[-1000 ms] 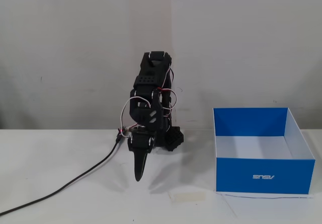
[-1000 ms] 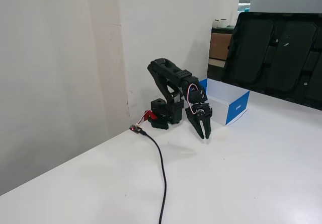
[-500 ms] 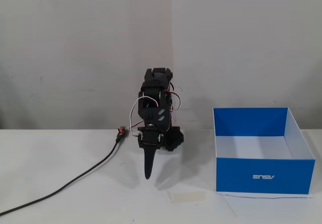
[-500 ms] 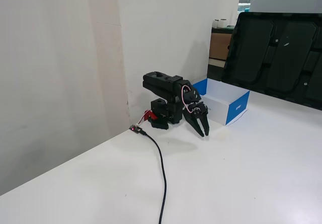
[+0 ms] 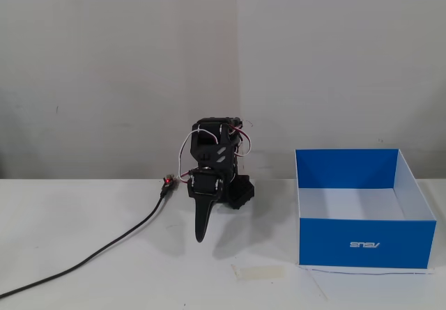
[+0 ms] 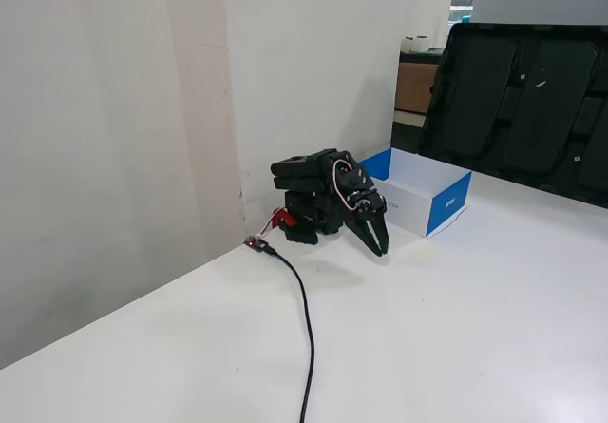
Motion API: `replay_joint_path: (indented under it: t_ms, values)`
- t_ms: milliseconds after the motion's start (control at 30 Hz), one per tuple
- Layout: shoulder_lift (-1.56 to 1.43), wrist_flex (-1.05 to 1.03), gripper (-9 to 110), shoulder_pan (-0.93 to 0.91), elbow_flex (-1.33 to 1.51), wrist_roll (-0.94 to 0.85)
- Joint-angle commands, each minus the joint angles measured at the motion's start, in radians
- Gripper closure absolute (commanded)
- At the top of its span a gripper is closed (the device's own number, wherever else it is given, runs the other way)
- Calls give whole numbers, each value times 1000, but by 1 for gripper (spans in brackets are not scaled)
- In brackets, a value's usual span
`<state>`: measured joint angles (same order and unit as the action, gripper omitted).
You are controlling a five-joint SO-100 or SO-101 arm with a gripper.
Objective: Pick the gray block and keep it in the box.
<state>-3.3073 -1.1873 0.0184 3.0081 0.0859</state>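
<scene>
The gray block does not show in either fixed view. The blue box (image 5: pixel 366 244) with its white inside stands on the table at the right, and the white floor that shows holds nothing; it also appears behind the arm (image 6: pixel 446 204). My black gripper (image 5: pixel 201 236) points down at the table left of the box, hanging from the folded arm. From the side my gripper (image 6: pixel 380 249) has its fingers together with nothing seen between them, just above the tabletop.
A pale tape strip (image 5: pixel 259 272) lies on the table in front, between gripper and box. A black cable (image 5: pixel 104 251) runs from the arm's base to the front left. Dark trays (image 6: pixel 522 100) lean behind the table's far side.
The arm has folded down much lower over the last second. The gripper tip swung sideways a little and drew in toward the base, and its fingers came together.
</scene>
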Motion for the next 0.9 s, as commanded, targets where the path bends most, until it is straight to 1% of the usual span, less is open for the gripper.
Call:
replay_joint_path:
  t_ms: [0,867]
  values:
    - [-121,-9,101,-31,11,15]
    - [-121,-11,101,-32,12,23]
